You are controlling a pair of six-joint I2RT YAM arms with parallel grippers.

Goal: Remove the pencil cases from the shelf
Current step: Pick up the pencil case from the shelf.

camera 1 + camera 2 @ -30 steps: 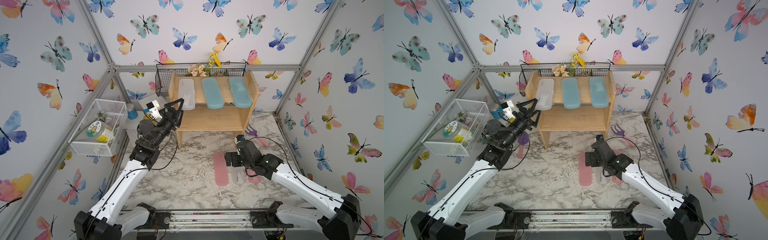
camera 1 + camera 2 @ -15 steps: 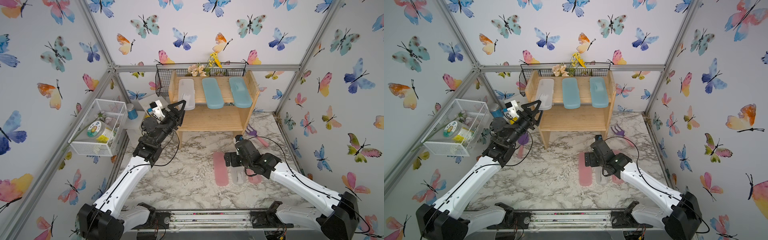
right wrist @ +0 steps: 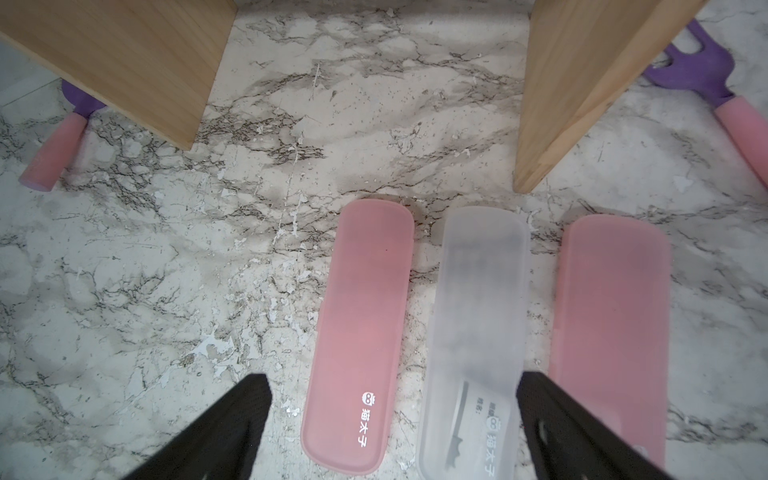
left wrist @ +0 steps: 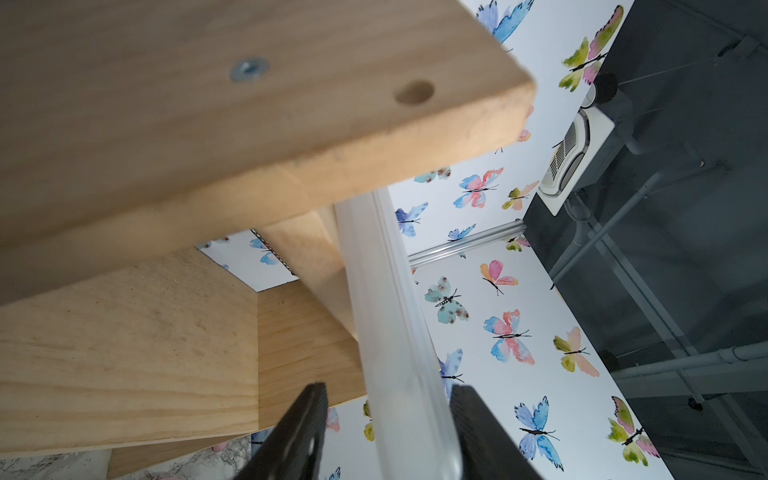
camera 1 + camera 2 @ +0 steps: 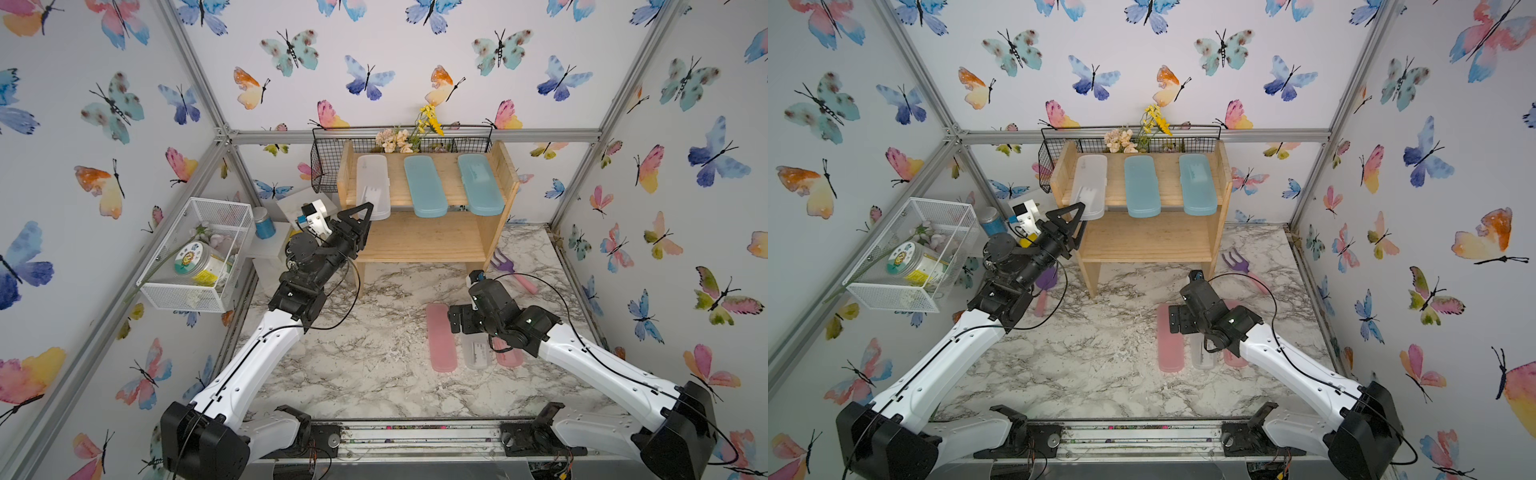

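Note:
The pine shelf (image 5: 419,245) stands at the back. Its top tier carries three pencil cases: a clear-white one (image 5: 372,183) and two teal ones (image 5: 424,187) (image 5: 480,185), all overhanging the front edge. My left gripper (image 5: 368,219) straddles the overhanging end of the clear-white case (image 4: 386,316). One finger lies against it, and a gap shows at the other finger (image 4: 305,419). Two pink cases (image 3: 365,311) (image 3: 611,299) and a clear-white case (image 3: 478,299) lie flat on the marble. My right gripper (image 3: 394,378) hovers open above them, holding nothing.
A black wire basket (image 5: 328,166) with flowers hangs behind the shelf. A white wire basket (image 5: 195,257) holding a jar sticks out from the left wall. A purple toy fork (image 5: 500,259) lies right of the shelf, a toy shovel (image 5: 1044,286) left of it, and a blue tin (image 5: 264,222) stands nearby.
My left gripper has stayed at the top tier's front edge, and its jaws have narrowed around the clear-white case's end. The right arm has stayed almost still.

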